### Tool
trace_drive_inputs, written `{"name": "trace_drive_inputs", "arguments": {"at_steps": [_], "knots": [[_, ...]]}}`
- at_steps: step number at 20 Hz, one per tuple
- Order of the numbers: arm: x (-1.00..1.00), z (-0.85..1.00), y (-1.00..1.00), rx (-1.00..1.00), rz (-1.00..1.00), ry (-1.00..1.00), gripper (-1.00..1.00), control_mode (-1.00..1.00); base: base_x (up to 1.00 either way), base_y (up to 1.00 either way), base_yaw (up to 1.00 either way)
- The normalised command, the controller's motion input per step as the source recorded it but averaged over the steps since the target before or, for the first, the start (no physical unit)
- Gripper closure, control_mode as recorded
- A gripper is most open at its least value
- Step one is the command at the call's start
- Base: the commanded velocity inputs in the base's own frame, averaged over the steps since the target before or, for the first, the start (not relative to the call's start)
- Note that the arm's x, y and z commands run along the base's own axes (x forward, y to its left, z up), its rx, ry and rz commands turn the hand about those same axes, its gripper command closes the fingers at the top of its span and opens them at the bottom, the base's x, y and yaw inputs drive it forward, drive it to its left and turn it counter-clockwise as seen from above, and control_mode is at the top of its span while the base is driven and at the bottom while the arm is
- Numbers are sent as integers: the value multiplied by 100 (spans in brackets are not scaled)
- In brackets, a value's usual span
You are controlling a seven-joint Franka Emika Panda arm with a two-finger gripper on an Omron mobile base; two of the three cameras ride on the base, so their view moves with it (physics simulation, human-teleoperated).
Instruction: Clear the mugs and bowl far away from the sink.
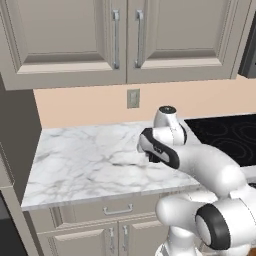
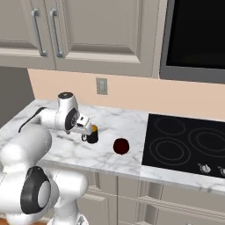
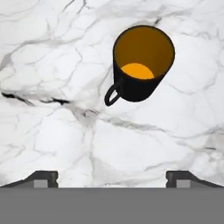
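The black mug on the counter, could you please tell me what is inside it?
The black mug stands upright on the marble counter and looks empty: just its orange inner wall and floor show. The near inner wall is hidden by the rim.

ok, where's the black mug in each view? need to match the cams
Left base view: I can't make it out; the arm covers that part of the marble counter.
Right base view: black mug stands upright on the counter, just left of the dark red ball, beside the open hand.
Hand view: upper centre-right, orange inside, handle lower left.
Shared landmark: the veined marble counter.
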Motion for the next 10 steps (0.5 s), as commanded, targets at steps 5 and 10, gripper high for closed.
{"name": "trace_drive_inputs", "arguments": {"at_steps": [5,10], "knots": [[-61,100,0,-1,0,-5,-100,-100,0,0,0],[-90,76,0,0,0,-6,-100,-100,0,0,0]]}}
